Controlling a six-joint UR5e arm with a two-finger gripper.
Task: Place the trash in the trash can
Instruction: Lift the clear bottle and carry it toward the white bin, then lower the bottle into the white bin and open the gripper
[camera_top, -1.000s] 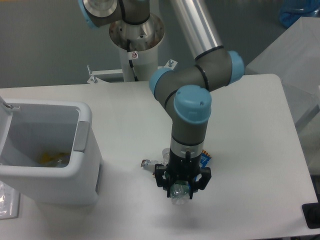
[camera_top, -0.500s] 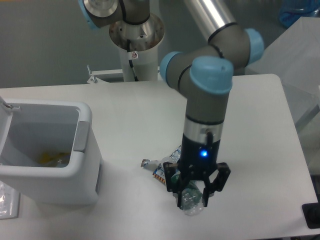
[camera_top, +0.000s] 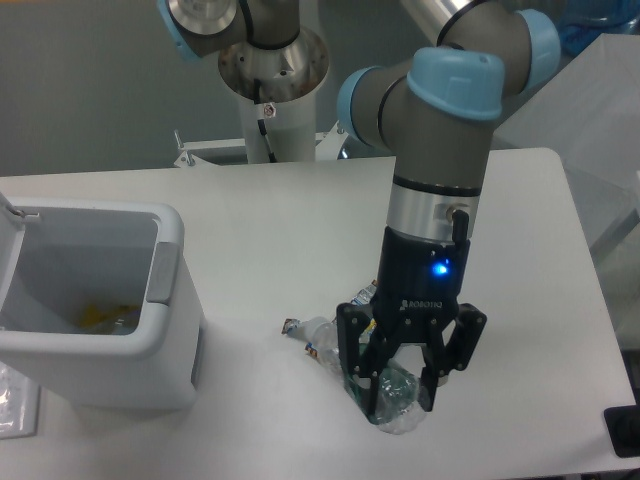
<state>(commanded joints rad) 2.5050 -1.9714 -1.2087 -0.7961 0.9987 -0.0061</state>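
While lid-up trash can (camera_top: 95, 300) holds yellow litter (camera_top: 100, 316), jaws closed around crushed bottle (camera_top: 398, 398).

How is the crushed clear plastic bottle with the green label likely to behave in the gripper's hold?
The crushed clear plastic bottle looks thin and already dented, so it will probably flex rather than stay stiff. It appears empty, so likely light. Its glossy surface between the gripper fingers may slip or twist if the hold is loose.
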